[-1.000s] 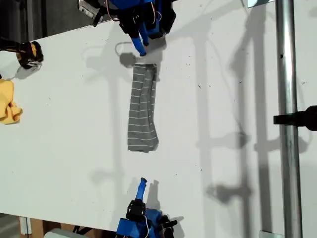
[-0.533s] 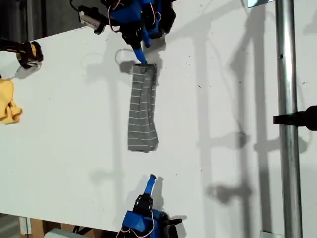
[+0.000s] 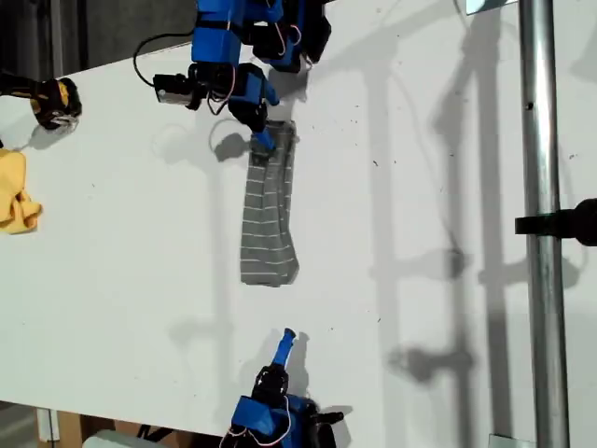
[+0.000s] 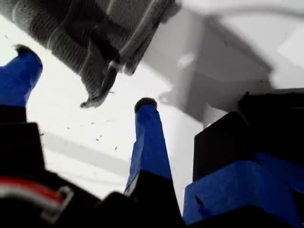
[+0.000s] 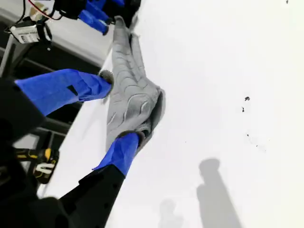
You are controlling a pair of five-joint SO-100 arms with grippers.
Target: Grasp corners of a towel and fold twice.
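Towel [image 3: 269, 210] is lying on the white counter [image 3: 420, 215] as a long narrow strip, so it looks folded at least once already. I judge I'm on the grasp for the next fold, end to end.

My first tool [image 4: 85, 78] is at the strip's end near the top of the exterior view. Fingers are spread, nothing held; the towel's end and a loose corner [image 4: 92, 100] sit just ahead of the tips, between them. In the exterior view it is right at that end [image 3: 265, 140]; contact not confirmed.

My second tool [image 5: 116, 107] is only partly open and empty, framing the strip's other end. In the exterior view it [image 3: 285, 341] is near that end but clearly apart from it.

Next move, as I see it: first tool down over the end layers and close on all of them, not just the loose flap. The second needs to advance before it can pin or grip.

Around: yellow cloth [image 3: 17, 193] and a black-and-yellow item [image 3: 51, 101] at the exterior view's left, metal pole [image 3: 541, 224] at its right. All well apart from the towel, nothing blocking. Main risk: catching only one layer.
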